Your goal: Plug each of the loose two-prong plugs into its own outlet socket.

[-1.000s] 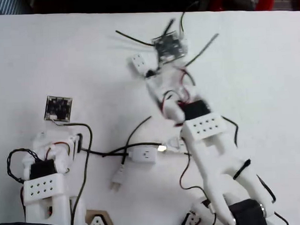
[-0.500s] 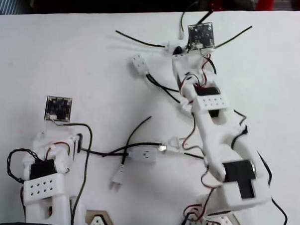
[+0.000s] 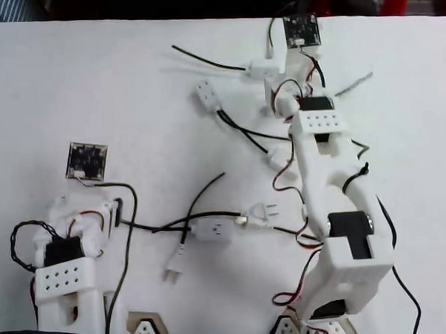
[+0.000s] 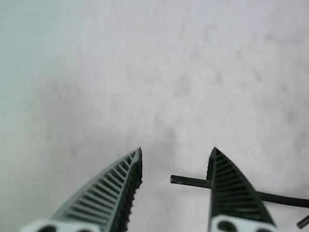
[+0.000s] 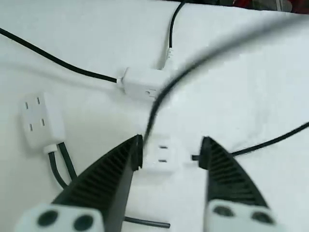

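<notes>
Right claw point(image 5: 170, 147): spread, poised over a small white socket point(image 5: 161, 155) near the far edge.
Left claw point(image 4: 176, 157): spread above bare surface point(image 4: 145, 72).
Change: we see the right arm point(image 3: 323, 170) has swung here from the socket block point(image 5: 41, 118).
Loose plug point(image 3: 260, 211): mid-surface, unplugged; we judge a socket gets fetched first.

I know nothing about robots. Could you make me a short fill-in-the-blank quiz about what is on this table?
1. The right gripper has its jaws ___, with a small white socket block between them.
2. A ___ cable runs behind one finger of the left gripper.
3. A loose two-prong plug lies on the ___ table.
Missing words: open; black; white.
</notes>
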Available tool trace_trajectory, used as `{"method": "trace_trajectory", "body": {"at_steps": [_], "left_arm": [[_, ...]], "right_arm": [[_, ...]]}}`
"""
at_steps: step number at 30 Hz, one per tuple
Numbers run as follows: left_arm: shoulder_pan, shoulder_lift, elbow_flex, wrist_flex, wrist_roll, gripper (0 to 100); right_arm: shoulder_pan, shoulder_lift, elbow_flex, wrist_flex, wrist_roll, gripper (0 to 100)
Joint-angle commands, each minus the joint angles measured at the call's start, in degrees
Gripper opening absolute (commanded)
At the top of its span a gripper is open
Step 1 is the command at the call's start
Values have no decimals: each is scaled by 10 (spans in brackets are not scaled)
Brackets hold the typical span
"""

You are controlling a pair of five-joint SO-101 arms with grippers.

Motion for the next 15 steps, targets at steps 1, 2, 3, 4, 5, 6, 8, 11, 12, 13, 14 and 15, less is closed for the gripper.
{"method": "trace_trajectory", "body": {"at_steps": [1,2,3,4,5,6,8,11,12,13,14,15], "left_arm": [[-4,-12,1,-8,-4,225],[-4,-12,1,-8,-4,225],[-4,-12,1,-8,-4,225],[-4,-12,1,-8,-4,225],[-4,-12,1,-8,-4,225],[-4,-12,1,-8,-4,225],[-4,-12,1,-8,-4,225],[-4,-12,1,-8,-4,225],[-4,-12,1,-8,-4,225],[-4,-12,1,-8,-4,225],[-4,-12,1,-8,-4,225],[-4,-12,1,-8,-4,225]], "right_arm": [[2,-59,-33,39,6,257],[2,-69,-32,53,6,251],[2,-77,-32,73,6,243],[2,-87,-31,97,6,235],[1,-95,-31,124,6,226],[-1,-102,-31,151,7,218],[-10,-112,-31,207,18,211],[-35,-115,-30,286,79,209],[-46,-115,-30,308,95,209],[-58,-113,-29,322,107,209],[-68,-110,-24,328,114,209],[-79,-108,-17,327,116,209]]}}
